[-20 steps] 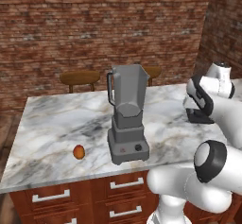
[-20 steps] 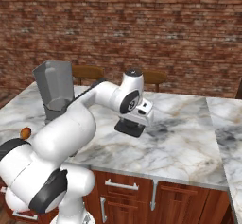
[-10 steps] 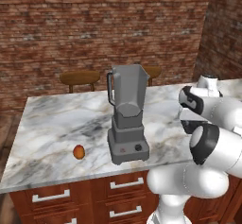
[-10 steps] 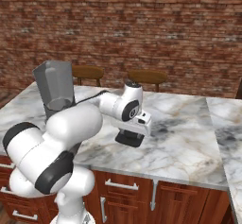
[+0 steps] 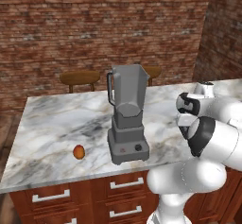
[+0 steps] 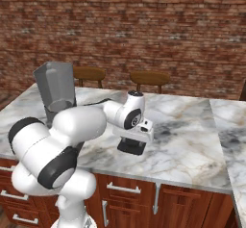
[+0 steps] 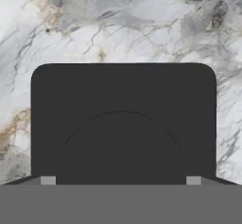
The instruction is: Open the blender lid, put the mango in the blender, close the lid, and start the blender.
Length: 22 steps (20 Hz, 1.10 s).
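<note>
The grey blender stands on the marble counter with its jar open at the top. To its left, near the front edge, lies the small orange-brown mango. The black square blender lid is held above the counter to the right of the blender. My gripper is straight above the lid and shut on it, its fingertips pressed against either side of the round centre piece.
Two wooden stools stand behind the counter against the brick wall. Wooden drawers run below the counter's front edge. My own arm bulks at the blender's right.
My gripper has come down with the blender lid towards the counter, and the lid is still in the air. The blender and the mango have not moved.
</note>
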### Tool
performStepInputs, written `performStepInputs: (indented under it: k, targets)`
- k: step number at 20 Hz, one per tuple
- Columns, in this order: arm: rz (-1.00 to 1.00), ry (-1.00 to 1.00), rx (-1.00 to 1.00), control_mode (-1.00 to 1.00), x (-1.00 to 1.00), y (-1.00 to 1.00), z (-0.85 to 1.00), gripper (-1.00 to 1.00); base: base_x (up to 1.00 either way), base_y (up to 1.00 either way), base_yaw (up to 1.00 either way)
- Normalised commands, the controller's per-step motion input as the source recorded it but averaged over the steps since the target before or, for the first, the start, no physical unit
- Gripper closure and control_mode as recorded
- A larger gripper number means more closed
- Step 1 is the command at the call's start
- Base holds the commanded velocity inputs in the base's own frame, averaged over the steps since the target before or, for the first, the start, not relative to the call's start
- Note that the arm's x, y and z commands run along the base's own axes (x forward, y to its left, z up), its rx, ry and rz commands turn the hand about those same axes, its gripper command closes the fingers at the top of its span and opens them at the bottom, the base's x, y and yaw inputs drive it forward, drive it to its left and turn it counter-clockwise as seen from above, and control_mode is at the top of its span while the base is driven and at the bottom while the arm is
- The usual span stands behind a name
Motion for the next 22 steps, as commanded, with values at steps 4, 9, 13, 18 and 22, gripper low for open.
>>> performStepInputs:
  k: [4, 9, 13, 18, 22]
  targets:
    - [0.04, 0.06, 0.03, -1.00, 0.06, 0.00, -0.23, 1.00, 0.00, 0.00, 0.00]
    - [0.01, 0.03, 0.02, -1.00, 0.03, 0.00, -0.27, 1.00, 0.00, 0.00, 0.00]
    - [0.00, 0.06, 0.00, -1.00, 0.00, 0.04, -0.37, 1.00, 0.00, 0.00, 0.00]
    - [0.00, 0.04, 0.00, -1.00, 0.00, 0.10, -0.36, -1.00, 0.00, 0.00, 0.00]
    - [0.00, 0.00, 0.00, -1.00, -0.04, 0.04, -0.01, -1.00, 0.00, 0.00, 0.00]
